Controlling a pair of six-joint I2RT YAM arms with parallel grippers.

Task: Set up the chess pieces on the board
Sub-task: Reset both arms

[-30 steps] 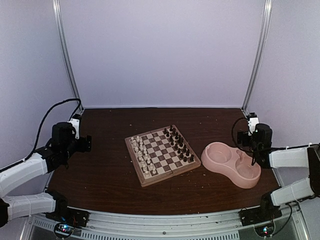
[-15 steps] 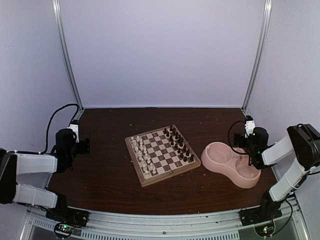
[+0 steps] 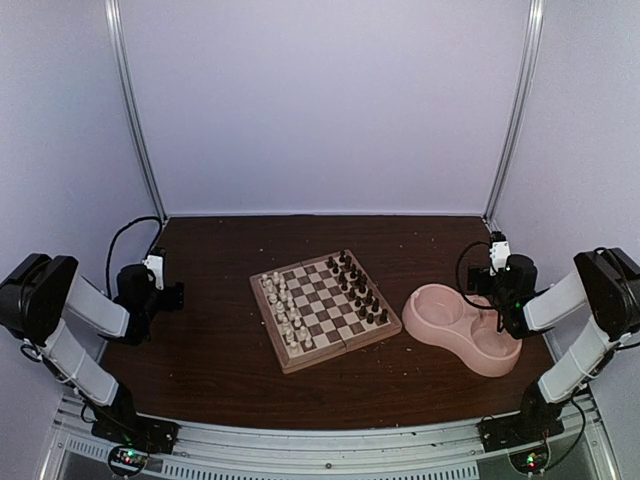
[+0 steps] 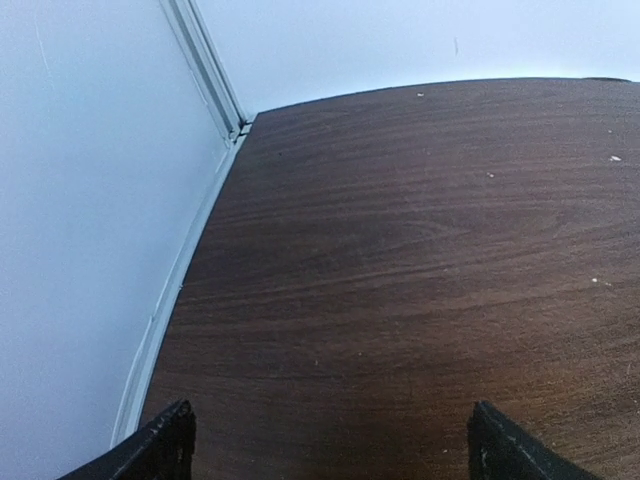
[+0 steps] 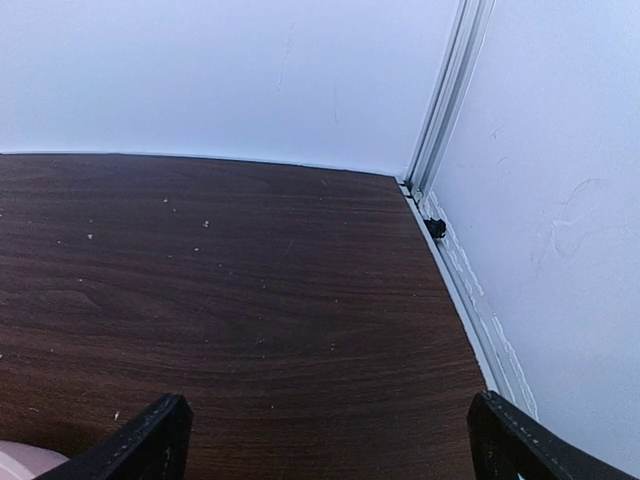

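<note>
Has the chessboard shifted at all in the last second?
No. The chessboard sits where it was, its right corner the same short gap from the pink bowl in the overhead view.

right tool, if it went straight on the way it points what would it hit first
Ahead of the right tool lies only bare tabletop, then the white back wall beside the corner post; likely the tabletop first, though depth is unclear. The pink bowl clips the lower left corner.
</note>
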